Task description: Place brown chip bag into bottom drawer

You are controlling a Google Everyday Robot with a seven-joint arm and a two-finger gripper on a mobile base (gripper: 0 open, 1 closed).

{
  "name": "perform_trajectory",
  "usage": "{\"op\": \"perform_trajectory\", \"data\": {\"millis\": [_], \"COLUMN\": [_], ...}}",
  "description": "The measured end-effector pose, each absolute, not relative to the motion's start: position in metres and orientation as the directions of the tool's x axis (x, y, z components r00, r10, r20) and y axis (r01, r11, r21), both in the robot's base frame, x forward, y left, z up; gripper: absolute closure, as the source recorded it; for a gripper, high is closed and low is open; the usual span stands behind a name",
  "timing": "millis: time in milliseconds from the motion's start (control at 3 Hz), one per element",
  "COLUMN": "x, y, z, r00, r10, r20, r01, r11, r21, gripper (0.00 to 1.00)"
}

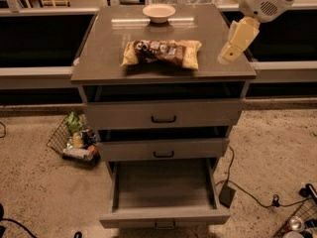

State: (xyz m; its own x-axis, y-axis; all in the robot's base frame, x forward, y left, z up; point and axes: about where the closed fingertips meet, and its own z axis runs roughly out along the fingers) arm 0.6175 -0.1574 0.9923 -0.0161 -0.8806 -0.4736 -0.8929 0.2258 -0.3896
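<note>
A small beige bowl point(159, 13) sat at the back of the cabinet top point(99, 58), well behind the brown chip bag point(162, 53). On the floor to the left, a wire basket point(73, 143) held a few packets. To the right, a black cable ran to a dark adapter block point(227, 195).

The bag lay lengthwise near the middle of the top. It was crinkled, dark brown in the centre with light printing, and tan-yellow at both ends.

The gripper point(229, 54) hung over the top's right edge, tilted, beside the bag and clear of it. Whether it was open or closed I could not tell.

The bottom drawer point(163, 216) stood pulled out below two drawers with black handles.
</note>
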Motion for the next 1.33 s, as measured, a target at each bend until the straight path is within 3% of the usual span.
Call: {"op": "perform_trajectory", "data": {"millis": [1000, 1333], "x": [0.728, 0.750], "y": [-0.045, -0.020], "z": [0.897, 0.877], "r00": [0.029, 0.027], "r10": [-0.738, -0.727], "r20": [-0.675, -0.686], "r01": [-0.929, -0.932], "r11": [0.229, 0.229], "r21": [-0.291, -0.280], "gripper": [0.00, 0.14]}}
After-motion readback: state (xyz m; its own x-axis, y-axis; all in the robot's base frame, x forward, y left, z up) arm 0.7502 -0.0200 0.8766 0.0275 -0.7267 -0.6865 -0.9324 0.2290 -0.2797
